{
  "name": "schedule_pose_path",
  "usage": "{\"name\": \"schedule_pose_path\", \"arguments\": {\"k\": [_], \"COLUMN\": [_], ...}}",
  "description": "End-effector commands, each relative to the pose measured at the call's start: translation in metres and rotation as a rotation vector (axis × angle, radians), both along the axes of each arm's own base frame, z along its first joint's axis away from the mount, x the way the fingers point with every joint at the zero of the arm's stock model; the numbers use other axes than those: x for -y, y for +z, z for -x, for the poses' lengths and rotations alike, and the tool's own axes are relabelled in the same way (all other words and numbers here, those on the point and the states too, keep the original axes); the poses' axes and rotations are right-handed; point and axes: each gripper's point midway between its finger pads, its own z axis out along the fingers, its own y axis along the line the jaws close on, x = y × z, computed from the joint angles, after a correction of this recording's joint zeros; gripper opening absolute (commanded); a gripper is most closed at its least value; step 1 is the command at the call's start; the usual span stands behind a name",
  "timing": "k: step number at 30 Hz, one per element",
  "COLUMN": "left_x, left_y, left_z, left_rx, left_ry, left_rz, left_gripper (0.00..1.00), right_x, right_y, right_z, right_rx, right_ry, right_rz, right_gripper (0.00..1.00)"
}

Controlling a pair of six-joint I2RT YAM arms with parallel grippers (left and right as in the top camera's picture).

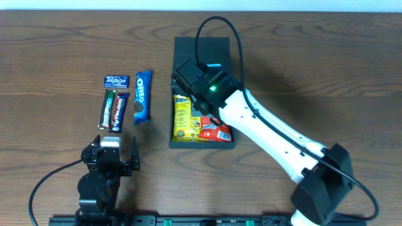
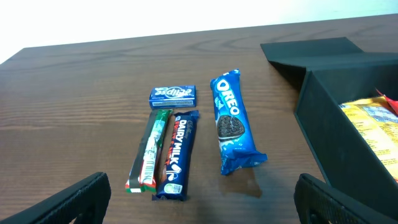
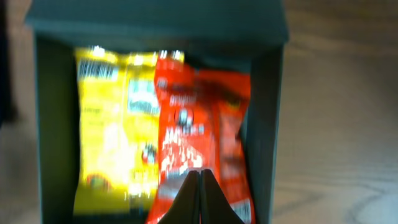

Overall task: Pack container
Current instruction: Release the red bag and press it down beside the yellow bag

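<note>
The container (image 1: 202, 145) is a dark box standing open mid-table, its flap lid (image 1: 201, 47) lying flat behind it. Inside lie a yellow packet (image 1: 181, 116) and a red packet (image 1: 217, 132), side by side. My right gripper (image 1: 188, 78) hangs over the box. In the right wrist view its fingers (image 3: 201, 177) are shut together just above the red packet (image 3: 205, 118), next to the yellow packet (image 3: 115, 124); that view is blurred. My left gripper (image 1: 115, 142) is open and empty near the front left edge.
Left of the box lie an Oreo pack (image 2: 230, 118), a Dairy Milk bar (image 2: 176, 155), a green and red bar (image 2: 149, 152) and a small Eclipse packet (image 2: 173, 94). The box's dark side wall (image 2: 323, 118) stands at the right of the left wrist view.
</note>
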Motion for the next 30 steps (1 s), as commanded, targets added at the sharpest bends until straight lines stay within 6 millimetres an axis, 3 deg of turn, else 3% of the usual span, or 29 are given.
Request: {"name": "schedule_pose_path", "arguments": {"k": [1,8,16,20,23,26,30], "left_x": [-0.002,-0.002,-0.002,-0.002,-0.002,-0.002,-0.002], "left_y": [-0.011,-0.011,-0.011,-0.011,-0.011,-0.011,-0.011], "left_z": [0.0,0.0,0.0,0.0,0.0,0.0,0.0], "left_rx": [-0.023,-0.022,-0.022,-0.023,-0.022,-0.022,-0.023], "left_ry": [0.003,0.003,0.003,0.003,0.003,0.003,0.003], "left_rz": [-0.02,-0.02,-0.02,-0.02,-0.02,-0.02,-0.02], "left_gripper": [0.95,0.95,0.95,0.95,0.95,0.95,0.95], "right_x": [-0.004,-0.006,0.008,0.008,0.003,-0.006,-0.027], "right_y": [-0.013,-0.063,-0.102,-0.11,-0.105,-0.08,0.002], "right_z": [0.019,0.047,0.06,0.059,0.054,0.044,0.014], "right_rx": [-0.1,-0.233,-0.273,-0.264,-0.245,-0.209,-0.025], "right_ry": [0.082,0.15,0.14,0.14,0.143,0.151,0.226], "right_rz": [-0.018,-0.059,-0.036,-0.044,-0.059,-0.087,-0.169], "right_gripper": [0.01,0.01,0.01,0.01,0.01,0.01,0.01]}}
